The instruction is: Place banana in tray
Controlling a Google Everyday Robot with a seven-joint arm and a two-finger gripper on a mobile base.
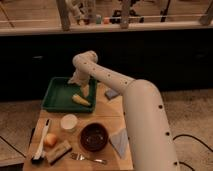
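Observation:
The pale yellow banana (pixel 81 100) lies inside the dark green tray (pixel 56 95), near its front right corner. The tray sits at the back left of the wooden table. My white arm reaches from the lower right over the table. The gripper (pixel 80 85) hangs over the tray's right side, just above and behind the banana.
A round dark brown bowl (pixel 93 136) stands mid-table, a white cup (pixel 69 122) to its left. An orange-yellow round fruit (pixel 50 140), a white brush with a black head (pixel 41 141), a sponge block (pixel 58 151), a fork (pixel 89 158) and a grey cloth (pixel 119 140) lie near the front.

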